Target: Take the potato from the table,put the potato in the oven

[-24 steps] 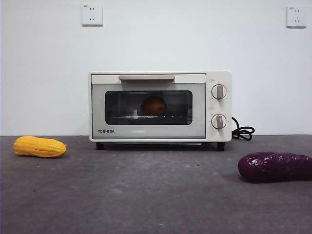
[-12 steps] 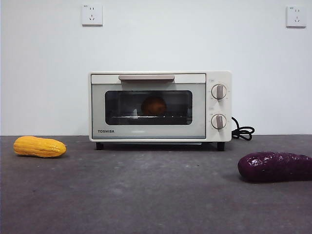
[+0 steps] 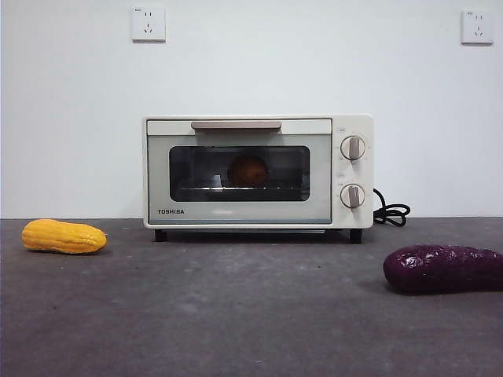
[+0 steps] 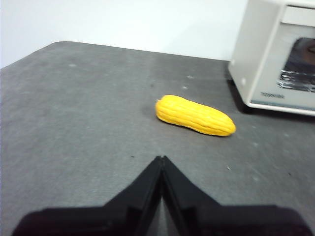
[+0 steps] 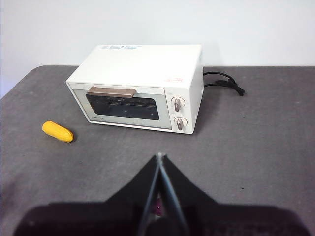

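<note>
Potato (image 3: pixel 248 170): roundish, orange-brown, inside the oven (image 3: pixel 258 171) on the wire rack, seen through the dark glass of the closed door, near the middle of the window. Oven: cream-white, Toshiba lettering at the door's lower left, bar handle (image 3: pixel 236 125) across the top of the door, two round knobs (image 3: pixel 353 148) stacked on its right panel, black power cord (image 3: pixel 391 212) coiled just beside its right side; stands on short feet at the back of the table (image 3: pixel 236 314), against the white wall. Table: dark grey, mottled. Corn cob (image 3: pixel 64 236): yellow, lying on the table to the left of the oven, well apart from it. Purple vegetable (image 3: pixel 444 269): long, dark, lying at the right, nearer the camera, partly cut by the frame edge. Wall sockets (image 3: pixel 148 24): two, white, high on the wall. Left gripper (image 4: pixel 161 160): above the table near the corn cob, jaws pressed together, holding nothing. Right gripper (image 5: pixel 159 157): raised in front of the oven, jaws likewise closed and empty.
</note>
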Motion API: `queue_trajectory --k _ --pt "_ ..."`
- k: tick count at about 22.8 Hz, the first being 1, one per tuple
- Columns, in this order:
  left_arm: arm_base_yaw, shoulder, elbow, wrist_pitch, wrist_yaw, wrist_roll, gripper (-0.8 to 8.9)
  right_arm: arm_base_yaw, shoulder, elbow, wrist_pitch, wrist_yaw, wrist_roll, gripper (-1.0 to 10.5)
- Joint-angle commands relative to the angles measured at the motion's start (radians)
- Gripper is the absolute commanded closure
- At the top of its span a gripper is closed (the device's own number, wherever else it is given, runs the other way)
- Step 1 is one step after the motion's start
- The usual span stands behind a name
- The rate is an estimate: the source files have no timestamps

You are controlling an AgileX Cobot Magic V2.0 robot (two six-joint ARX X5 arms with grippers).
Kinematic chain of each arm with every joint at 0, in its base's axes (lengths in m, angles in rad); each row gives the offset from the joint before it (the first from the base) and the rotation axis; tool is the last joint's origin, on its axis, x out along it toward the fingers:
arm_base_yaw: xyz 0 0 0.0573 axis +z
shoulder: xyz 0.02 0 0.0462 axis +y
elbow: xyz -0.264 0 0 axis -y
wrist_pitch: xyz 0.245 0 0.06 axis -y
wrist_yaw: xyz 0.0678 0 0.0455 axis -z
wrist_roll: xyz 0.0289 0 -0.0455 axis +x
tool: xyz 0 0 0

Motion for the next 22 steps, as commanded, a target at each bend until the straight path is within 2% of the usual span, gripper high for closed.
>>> queue_trajectory --k 1,5,22 --pt "0.003 -0.003 -0.010 -0.001 0.050 0.093 8.18 0.001 0.000 -0.002 -0.022 0.002 0.005 9.5" --pt "0.003 -0.003 -0.010 -0.003 0.108 0.157 8.18 0.001 0.000 -0.002 -0.022 0.001 0.005 9.5" --pt "0.003 0.016 -0.010 0.003 0.117 0.152 8.18 0.001 0.000 -0.002 -0.022 0.002 0.005 9.5"
